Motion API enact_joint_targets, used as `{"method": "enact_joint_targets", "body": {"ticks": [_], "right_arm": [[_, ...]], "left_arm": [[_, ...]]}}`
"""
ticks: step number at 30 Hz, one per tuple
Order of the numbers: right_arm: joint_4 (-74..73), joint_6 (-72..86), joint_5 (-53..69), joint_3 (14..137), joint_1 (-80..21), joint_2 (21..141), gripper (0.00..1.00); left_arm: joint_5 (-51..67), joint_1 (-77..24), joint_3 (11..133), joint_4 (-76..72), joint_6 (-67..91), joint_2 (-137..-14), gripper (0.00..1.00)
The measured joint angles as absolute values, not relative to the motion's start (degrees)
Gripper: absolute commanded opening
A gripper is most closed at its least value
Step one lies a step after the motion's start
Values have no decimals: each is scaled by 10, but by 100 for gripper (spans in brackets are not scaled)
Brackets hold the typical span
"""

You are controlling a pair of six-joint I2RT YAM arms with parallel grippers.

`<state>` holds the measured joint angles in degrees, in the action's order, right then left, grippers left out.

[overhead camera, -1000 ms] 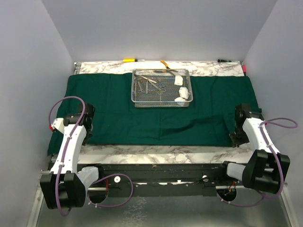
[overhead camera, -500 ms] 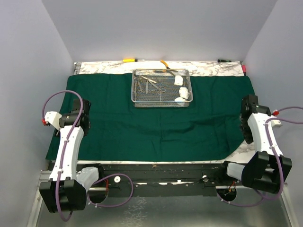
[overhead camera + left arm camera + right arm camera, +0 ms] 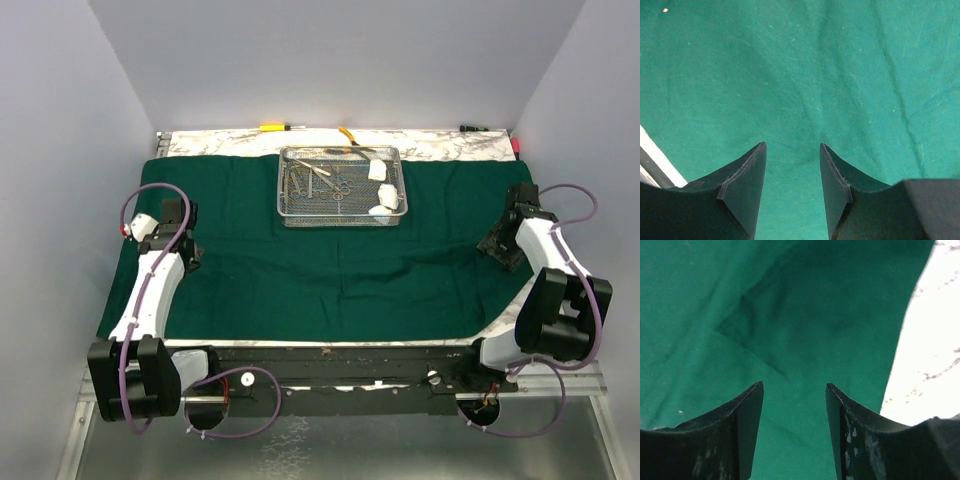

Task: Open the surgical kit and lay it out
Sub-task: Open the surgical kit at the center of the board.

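The dark green cloth (image 3: pixel 330 260) lies spread flat over most of the table. On its far middle stands the wire-mesh steel tray (image 3: pixel 287 205), holding silver clamps (image 3: pixel 318 180) and white gauze rolls (image 3: pixel 377 170). My left gripper (image 3: pixel 188 255) hovers over the cloth's left part, open, with only green cloth (image 3: pixel 790 75) between its fingers (image 3: pixel 747 185). My right gripper (image 3: pixel 497 246) is over the cloth's right part, also open and holding nothing. In the right wrist view a creased stretch of cloth (image 3: pixel 790 315) lies under the right gripper (image 3: pixel 794 387), with the cloth's edge just to the right.
Bare marble table (image 3: pixel 220 143) shows along the back edge and at the near right corner (image 3: pixel 930 350). Yellow-handled tools (image 3: pixel 272 127) (image 3: pixel 347 133) lie at the back edge behind the tray. Grey walls close in on both sides.
Both grippers opened and let go of the cloth's near edge after drawing it toward the front edge. Both arms then moved away from that edge, farther up the cloth.
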<state>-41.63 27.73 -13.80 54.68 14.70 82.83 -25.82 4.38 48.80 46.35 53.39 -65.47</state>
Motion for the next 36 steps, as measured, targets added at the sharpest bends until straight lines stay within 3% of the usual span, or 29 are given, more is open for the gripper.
{"method": "enact_joint_targets", "body": {"ticks": [9,17,26,31,36], "right_arm": [[-395,228,-76,610,145,934,56],[-406,223,-90,637,135,998,48],[-434,257,-171,655,132,1025,31],[-443,270,-204,655,132,1026,9],[-447,280,-219,655,132,1028,7]], "left_arm": [[-234,44,482,425,524,-696,50],[-234,44,482,405,526,-743,50],[-235,45,482,386,529,-792,49],[-235,48,482,376,529,-820,48],[-235,50,482,371,526,-840,47]]}}
